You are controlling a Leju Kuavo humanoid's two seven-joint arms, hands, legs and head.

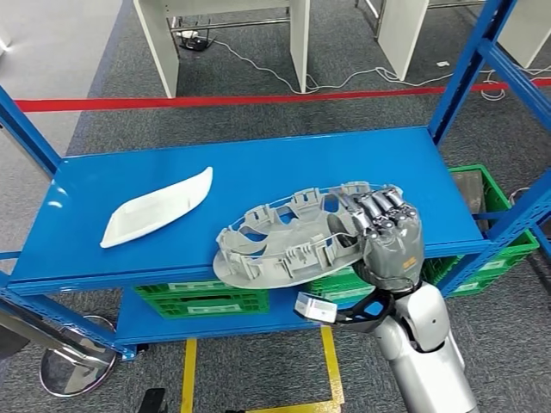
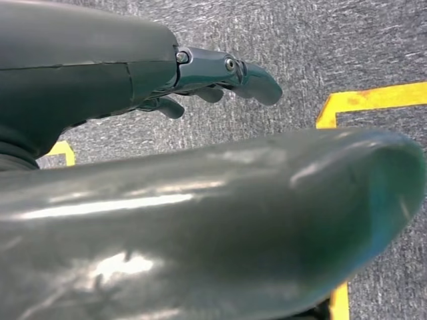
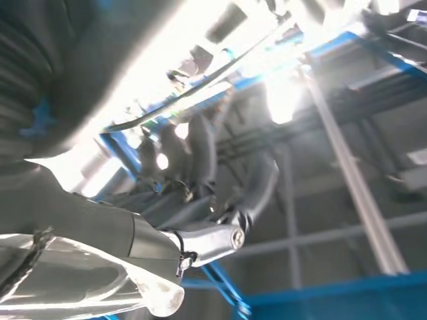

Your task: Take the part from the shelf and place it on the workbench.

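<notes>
A grey ribbed plastic part [image 1: 293,245], flat and curved, lies over the front edge of the blue shelf [image 1: 260,163], partly overhanging it. My right hand [image 1: 386,232] grips its right end, fingers folded over the top and the silver arm coming up from below. In the right wrist view the fingers [image 3: 201,200] curl round the part's edge [image 3: 201,93] amid strong glare. A white curved part [image 1: 159,208] rests on the shelf to the left, untouched. My left hand [image 2: 221,73] hangs over the grey floor with fingers stretched out and nothing in it.
Green crates [image 1: 201,299] sit on the lower shelf level, another [image 1: 493,206] at the right. Blue uprights [image 1: 465,69] frame the shelf's right side. Yellow floor lines [image 1: 328,361] run below, red tape [image 1: 260,99] behind. A round metal base [image 1: 68,366] stands at lower left.
</notes>
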